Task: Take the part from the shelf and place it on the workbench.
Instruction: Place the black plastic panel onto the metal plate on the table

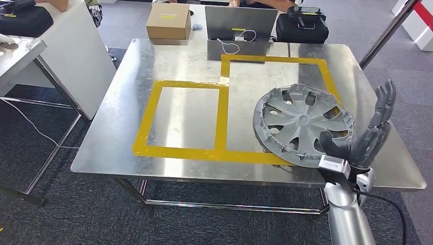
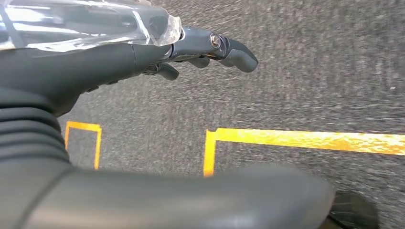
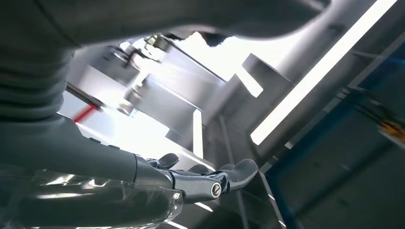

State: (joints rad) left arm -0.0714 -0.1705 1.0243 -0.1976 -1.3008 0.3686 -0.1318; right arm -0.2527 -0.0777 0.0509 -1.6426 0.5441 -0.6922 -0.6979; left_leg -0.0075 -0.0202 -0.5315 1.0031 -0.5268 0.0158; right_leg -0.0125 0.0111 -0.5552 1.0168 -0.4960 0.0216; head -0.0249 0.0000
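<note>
Where the head view looked down, a polished steel workbench (image 1: 153,66) stood on dark grey carpet (image 1: 46,204); its top carried yellow tape (image 1: 220,115) laid out as two adjoining rectangles, one toward the left front, one toward the right rear; the metal reflected the ceiling light. The part, a grey wheel cover (image 1: 301,122), lay flat near the front right corner, resting partly across the tape of the right rectangle and near the front edge. The right hand (image 1: 370,135) was raised just beside the cover's right rim, fingers spread and upright, gripping nothing; whether the thumb touched the rim could not be told. The left hand (image 2: 143,57) hung over carpet marked with yellow floor lines (image 2: 305,139), fingers extended and empty. At the rear edge stood a grey laptop (image 1: 240,23) with a white cable (image 1: 230,46), a cardboard box (image 1: 169,21) to its left and a black case (image 1: 302,26) to its right; a white table (image 1: 71,46) stood off the left rear corner; a person's arms showed beyond the rear edge.
</note>
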